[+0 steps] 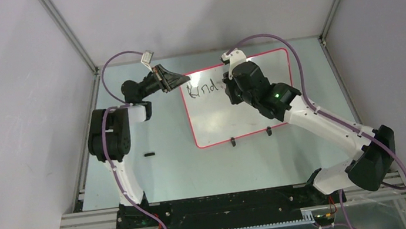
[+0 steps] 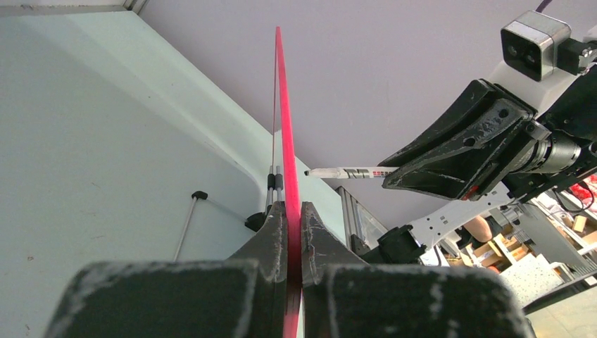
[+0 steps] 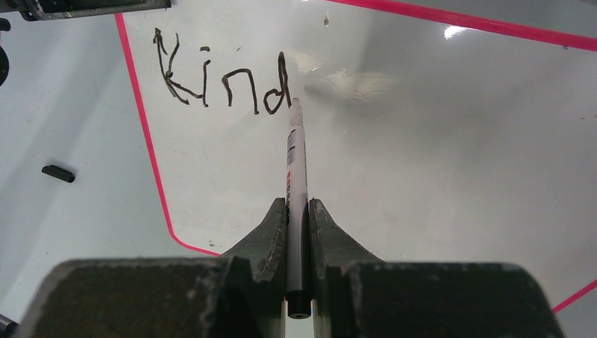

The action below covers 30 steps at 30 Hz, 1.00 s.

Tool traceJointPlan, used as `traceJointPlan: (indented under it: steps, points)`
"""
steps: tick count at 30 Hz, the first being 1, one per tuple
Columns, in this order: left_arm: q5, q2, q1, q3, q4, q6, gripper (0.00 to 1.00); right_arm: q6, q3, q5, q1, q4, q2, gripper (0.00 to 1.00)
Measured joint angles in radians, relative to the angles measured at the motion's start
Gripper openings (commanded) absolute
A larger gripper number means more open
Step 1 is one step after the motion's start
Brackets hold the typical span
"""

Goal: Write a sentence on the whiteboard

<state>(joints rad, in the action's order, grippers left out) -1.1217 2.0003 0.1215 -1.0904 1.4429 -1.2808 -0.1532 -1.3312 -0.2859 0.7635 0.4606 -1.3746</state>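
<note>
The whiteboard [image 1: 247, 106] stands at a slant on the table, white with a red-pink rim and two black clip feet at its near edge. Black letters "Kind" [image 1: 202, 89] stand near its upper left corner; they also show in the right wrist view [image 3: 224, 76]. My left gripper [image 1: 175, 81] is shut on the board's rim [image 2: 286, 155] at that corner. My right gripper [image 1: 232, 90] is shut on a white marker [image 3: 297, 183], its tip just right of the "d" on the board [image 3: 422, 162]. The marker also shows in the left wrist view [image 2: 348, 172].
A small black cap [image 1: 149, 155] lies on the table left of the board; it also shows in the right wrist view [image 3: 58, 173]. Grey enclosure walls and metal frame posts [image 1: 69, 37] bound the table on three sides.
</note>
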Motion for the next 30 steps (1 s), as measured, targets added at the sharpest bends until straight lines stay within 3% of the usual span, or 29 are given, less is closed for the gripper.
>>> traceJointPlan:
  steps: [10, 13, 19, 22, 30]
  points:
    - [-0.002, 0.016, -0.001, -0.011, 0.012, -0.013, 0.01, 0.008, 0.0, -0.023, -0.002, 0.002, -0.008, 0.0]
    - [-0.003, 0.016, -0.001, -0.011, 0.013, -0.013, 0.05, 0.008, 0.0, -0.025, -0.002, 0.003, -0.008, 0.0]
    - [-0.004, 0.016, -0.002, -0.011, 0.014, -0.014, 0.22, 0.008, 0.0, -0.024, -0.003, 0.006, -0.008, 0.0]
    - [-0.007, 0.016, -0.002, -0.011, 0.016, -0.023, 0.41, 0.008, 0.0, -0.024, -0.006, 0.006, -0.008, 0.0]
    - [-0.009, 0.016, -0.003, -0.011, 0.021, -0.032, 0.56, 0.008, 0.0, -0.023, -0.01, 0.006, -0.008, 0.0]
